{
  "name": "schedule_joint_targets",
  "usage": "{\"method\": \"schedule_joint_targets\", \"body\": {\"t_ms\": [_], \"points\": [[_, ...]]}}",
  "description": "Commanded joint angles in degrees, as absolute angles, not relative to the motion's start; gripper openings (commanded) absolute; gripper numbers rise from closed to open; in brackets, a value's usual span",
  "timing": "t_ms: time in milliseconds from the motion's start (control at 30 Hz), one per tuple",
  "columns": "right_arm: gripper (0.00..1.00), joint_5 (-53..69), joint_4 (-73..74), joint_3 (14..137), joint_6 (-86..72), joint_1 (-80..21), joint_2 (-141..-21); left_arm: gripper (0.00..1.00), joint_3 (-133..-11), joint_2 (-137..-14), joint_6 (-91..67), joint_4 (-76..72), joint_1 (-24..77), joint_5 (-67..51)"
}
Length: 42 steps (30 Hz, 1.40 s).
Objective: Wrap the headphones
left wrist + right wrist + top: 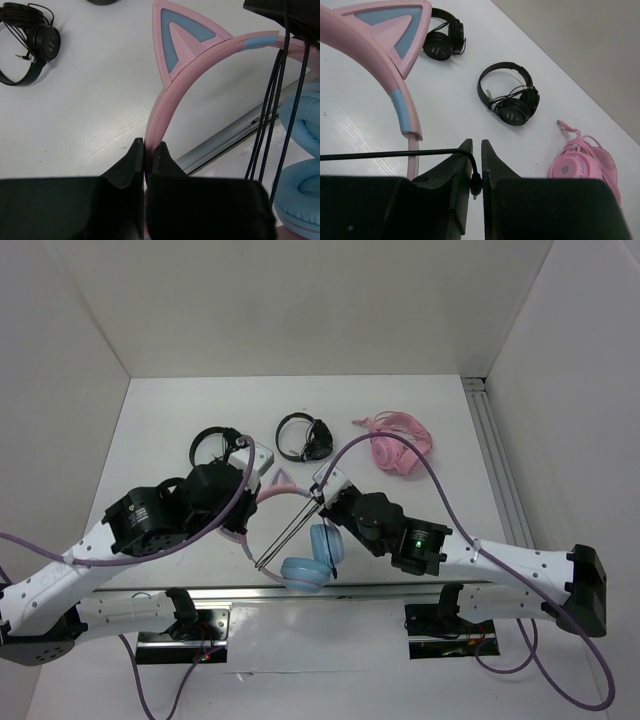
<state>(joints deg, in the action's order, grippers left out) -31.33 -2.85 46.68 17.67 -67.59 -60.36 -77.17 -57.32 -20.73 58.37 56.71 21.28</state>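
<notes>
Near the middle of the table's (180,420) near edge, the headphones (312,555) hang lifted between the two arms, well apart from the two black headphones (303,436) and the all-pink pair (400,445) towards the far edge.

The left gripper (148,147) is pressed together on the thin pink headband (165,95), just below the cat ear (180,40). This band looks stiff but springy, and it is the soundest place to take hold. The ears seem more likely to snap.

The light blue ear cups (305,572) hang lowest, close together. Their padding appears soft and would yield under a pinch, so it makes a poor grip.

Several taut strands of the thin black cable (290,530) run across the headband's opening to its other side. The cable is limp, light and smooth, and will likely slip or unwind unless kept under tension.

The right gripper (476,150) has its jaws narrowly parted, with the cable's plug (476,187) lying in the slot. It cannot be told whether the fingers are pressing on it. The plug's rigid body probably offers a better purchase than the bare cord.
</notes>
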Motion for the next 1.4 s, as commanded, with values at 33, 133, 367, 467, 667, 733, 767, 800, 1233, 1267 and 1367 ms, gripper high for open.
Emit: {"method": "schedule_joint_targets", "body": {"t_ms": [33,133,367,467,667,733,767,800,1233,1267,1367], "points": [[0.20,-35.3,-5.0,45.9,16.7,-63.9,-62.1,0.00,-81.3,-54.9,-18.5,60.7,57.7,15.8],[0.30,-34.2,-5.0,44.7,16.0,-62.6,-62.7,0.00,-82.0,-55.5,-18.5,60.6,57.7,17.5],[0.51,-32.1,-6.9,41.8,12.1,-59.4,-62.1,0.00,-86.0,-59.5,-20.4,61.2,54.9,22.2],[0.67,-31.6,-8.2,40.3,11.4,-58.1,-61.6,0.00,-87.3,-61.1,-20.4,61.2,51.4,21.1],[0.84,-31.0,-8.2,38.6,8.0,-54.0,-58.7,0.00,-87.8,-62.9,-18.5,59.2,44.8,18.1],[1.00,-32.2,-8.7,38.1,7.5,-52.4,-57.6,0.00,-88.4,-64.2,-18.5,58.5,42.9,17.3],[1.00,-32.7,-8.7,37.5,7.5,-52.4,-56.9,0.00,-88.4,-64.2,-18.5,58.5,41.1,15.5],[1.00,-33.2,-8.7,37.5,6.9,-51.6,-56.9,0.00,-88.4,-64.2,-17.9,57.2,40.3,14.1],[1.00,-42.6,-1.9,43.5,1.1,-50.3,-56.6,0.00,-83.5,-67.2,-20.6,50.9,30.9,9.0],[1.00,-43.8,0.1,45.0,0.4,-50.3,-56.1,0.00,-82.3,-67.8,-21.1,49.7,30.3,9.7],[1.00,-49.3,3.4,47.7,-2.2,-50.3,-55.3,0.00,-80.1,-68.5,-23.9,47.8,29.8,11.8]]}}
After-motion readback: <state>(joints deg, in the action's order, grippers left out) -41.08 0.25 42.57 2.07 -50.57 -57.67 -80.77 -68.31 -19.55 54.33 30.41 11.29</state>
